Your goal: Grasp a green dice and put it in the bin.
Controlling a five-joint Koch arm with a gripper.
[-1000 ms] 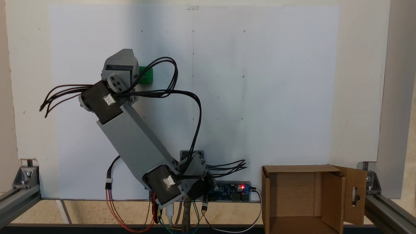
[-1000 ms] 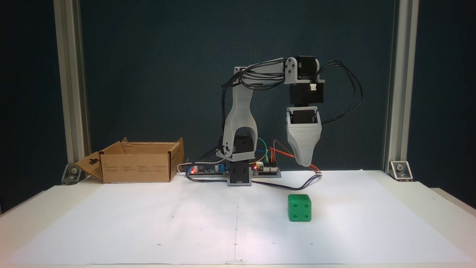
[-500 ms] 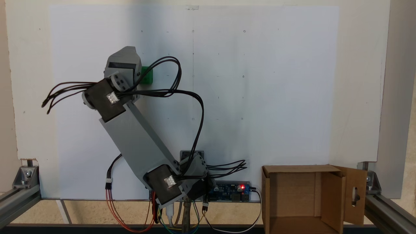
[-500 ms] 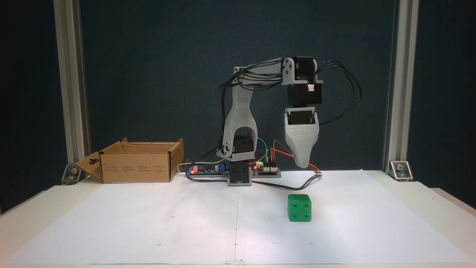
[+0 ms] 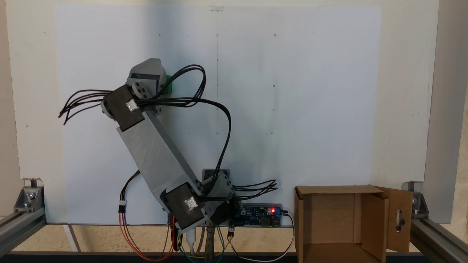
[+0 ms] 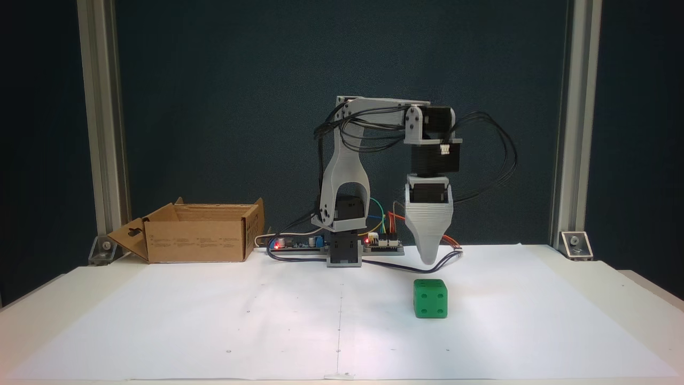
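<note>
The green dice [image 6: 430,298] rests on the white paper, right of centre in a fixed view from the front, with several pips facing that camera. From above, only a sliver of the green dice [image 5: 169,84] shows beside the grey gripper head. My gripper [image 6: 429,261] points straight down, its tip a short way above the dice and apart from it. Only one tapered tip shows, so I cannot tell whether the jaws are open or shut. The bin [image 6: 197,240], a brown cardboard box open at the top, stands far off at the back left; its flap [image 5: 400,219] has a keyhole slot.
The arm's base and a controller board [image 5: 259,215] with a red light sit at the back edge, with loose cables [image 6: 443,259] trailing onto the paper near its back edge. Aluminium posts [image 6: 101,123] stand at both back corners.
The gripper has come down toward the dice and shifted slightly over it; from above its head now covers more of the green cube. The dice and bin have not moved.
</note>
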